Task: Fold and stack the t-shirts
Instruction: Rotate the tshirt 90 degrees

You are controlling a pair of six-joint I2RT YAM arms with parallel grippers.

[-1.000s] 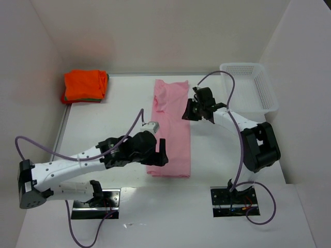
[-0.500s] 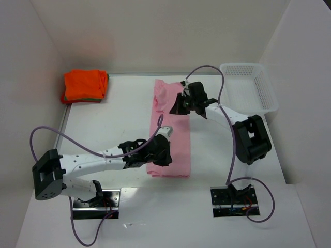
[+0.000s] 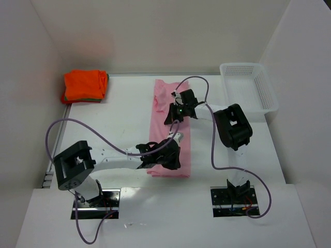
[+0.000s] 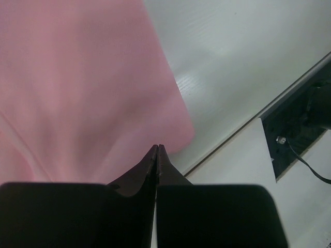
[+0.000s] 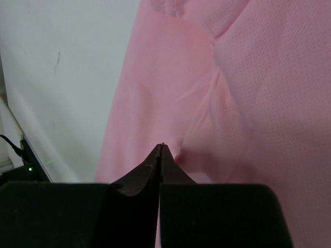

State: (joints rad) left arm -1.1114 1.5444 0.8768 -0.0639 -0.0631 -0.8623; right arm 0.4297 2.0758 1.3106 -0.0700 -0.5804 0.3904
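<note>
A pale pink t-shirt (image 3: 162, 95) lies as a long, narrow strip down the middle of the table. My left gripper (image 3: 175, 159) hovers over its near end, fingers shut, with no cloth visible between them; in the left wrist view the tips (image 4: 156, 146) point at the shirt's near right corner (image 4: 176, 129). My right gripper (image 3: 170, 116) is over the shirt's upper middle, also shut, and its tips (image 5: 161, 145) sit beside a raised crease in the pink cloth (image 5: 258, 77). A folded orange t-shirt (image 3: 85, 84) rests at the far left on a green edge (image 3: 88, 99).
A white mesh basket (image 3: 249, 88) stands at the far right corner. White walls close in the table on the left, back and right. The arms' black base plates (image 3: 95, 202) (image 3: 235, 201) sit at the near edge. Purple cables loop above both arms.
Both arms swung inward over the pink shirt. The left gripper moved right along its near end and closed from wide open. The right gripper moved left onto the shirt and shut.
</note>
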